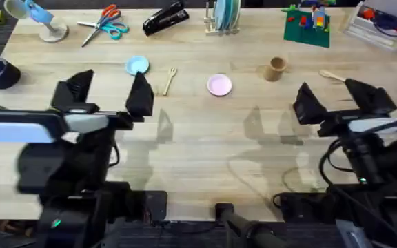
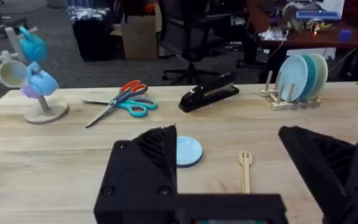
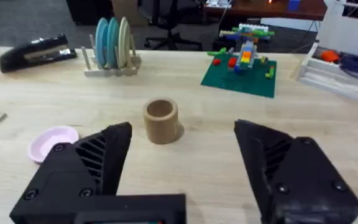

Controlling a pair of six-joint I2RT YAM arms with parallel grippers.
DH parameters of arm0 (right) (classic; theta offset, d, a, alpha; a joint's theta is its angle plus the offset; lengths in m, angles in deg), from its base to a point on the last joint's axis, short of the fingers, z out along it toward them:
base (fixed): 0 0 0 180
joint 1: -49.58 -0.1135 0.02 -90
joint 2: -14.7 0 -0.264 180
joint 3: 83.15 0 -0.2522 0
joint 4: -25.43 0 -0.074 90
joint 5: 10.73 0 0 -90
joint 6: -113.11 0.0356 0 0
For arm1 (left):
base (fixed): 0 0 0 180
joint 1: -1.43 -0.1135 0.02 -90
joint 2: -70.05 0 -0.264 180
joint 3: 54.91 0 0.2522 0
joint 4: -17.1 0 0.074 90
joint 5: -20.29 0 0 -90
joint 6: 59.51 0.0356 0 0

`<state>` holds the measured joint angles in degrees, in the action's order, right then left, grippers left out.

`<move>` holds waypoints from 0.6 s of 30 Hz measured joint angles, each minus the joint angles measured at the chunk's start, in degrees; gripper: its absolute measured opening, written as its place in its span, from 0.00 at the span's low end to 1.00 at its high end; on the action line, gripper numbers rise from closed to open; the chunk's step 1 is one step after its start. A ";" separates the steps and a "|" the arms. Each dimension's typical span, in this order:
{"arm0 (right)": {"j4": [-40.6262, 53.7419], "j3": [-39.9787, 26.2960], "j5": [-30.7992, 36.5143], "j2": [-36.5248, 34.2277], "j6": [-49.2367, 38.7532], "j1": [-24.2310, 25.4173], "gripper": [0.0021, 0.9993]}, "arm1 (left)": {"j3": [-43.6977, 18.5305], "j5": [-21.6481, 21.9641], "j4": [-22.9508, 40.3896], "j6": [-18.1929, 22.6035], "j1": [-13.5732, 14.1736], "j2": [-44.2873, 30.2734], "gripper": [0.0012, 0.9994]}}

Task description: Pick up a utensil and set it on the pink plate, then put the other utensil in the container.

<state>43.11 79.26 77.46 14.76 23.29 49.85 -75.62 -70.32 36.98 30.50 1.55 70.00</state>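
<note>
1. Wooden table (image 1: 205, 151), light in colour, seen from overhead with two black robot arms based at its near edge.
2. Wooden fork (image 1: 169, 80) lies flat toward the far side, just at 3 o'clock of a light blue plate (image 1: 137, 65).
3. Pink plate (image 1: 219, 85) sits near the table's middle, at 3 o'clock of the fork and apart from it, with nothing on it.
4. Tan cup (image 1: 275, 69) stands upright at 2 o'clock of the pink plate, its open mouth facing up.
5. Wooden spoon (image 1: 332, 76) lies flat at 3 o'clock of the cup, a little apart from it.
6. Left gripper (image 1: 109, 96) hangs above the table between 8 and 9 o'clock of the fork, jaws spread wide and holding nothing.
7. Right gripper (image 1: 342, 98) hangs at 6 o'clock of the spoon, jaws spread wide and holding nothing.
8. Along the far edge from 9 to 3 o'clock: a mug stand (image 1: 43, 21), scissors (image 1: 103, 23), a black stapler (image 1: 165, 18), a dish rack (image 1: 224, 16) and a toy-brick model (image 1: 307, 23).
</note>
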 joint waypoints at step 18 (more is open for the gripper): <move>36.66 -30.47 -0.81 -7.86 0.02 0.00 1.00 | -37.56 -0.95 38.54 -5.00 0.00 -17.44 0.99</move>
<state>79.77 48.79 76.65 6.90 23.32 49.85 -113.17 -71.27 75.52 25.49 1.55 52.56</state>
